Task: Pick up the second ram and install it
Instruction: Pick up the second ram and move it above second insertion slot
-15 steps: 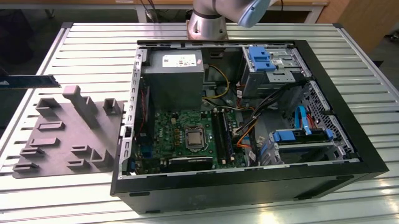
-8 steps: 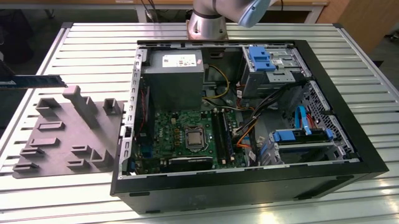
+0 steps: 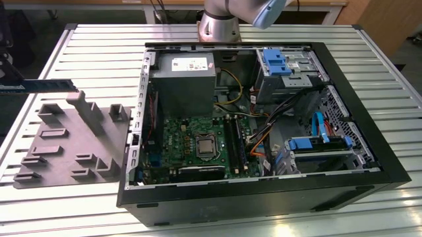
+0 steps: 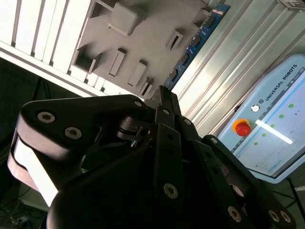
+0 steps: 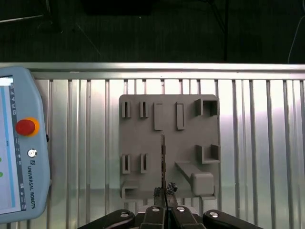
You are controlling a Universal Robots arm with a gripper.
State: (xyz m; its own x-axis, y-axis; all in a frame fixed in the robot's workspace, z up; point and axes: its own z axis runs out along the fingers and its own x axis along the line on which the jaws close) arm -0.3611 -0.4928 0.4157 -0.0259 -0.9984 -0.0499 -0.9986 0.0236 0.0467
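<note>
The second ram (image 3: 41,86), a thin bluish-green stick, hangs level above the far end of the grey holder block (image 3: 72,143), at the exterior view's left. Its outer end runs off that view's edge. In the second wrist view the second ram (image 4: 198,40) juts out from between my fingertips, and my gripper (image 4: 164,94) is shut on its near end. The first wrist view shows the stick edge-on (image 5: 163,160), over the holder block (image 5: 169,148), with my gripper (image 5: 165,192) clamped on it. The black memory slots (image 3: 232,140) lie inside the open computer case (image 3: 356,190), well to the exterior view's right of the stick.
The case holds a grey power-supply box (image 3: 181,79), a motherboard with a bare processor (image 3: 205,146), loose cables and blue drive brackets (image 3: 315,143). A teach pendant (image 5: 19,152) lies on the slatted metal table (image 3: 99,49) beside the holder block. The arm's base (image 3: 221,24) stands behind the case.
</note>
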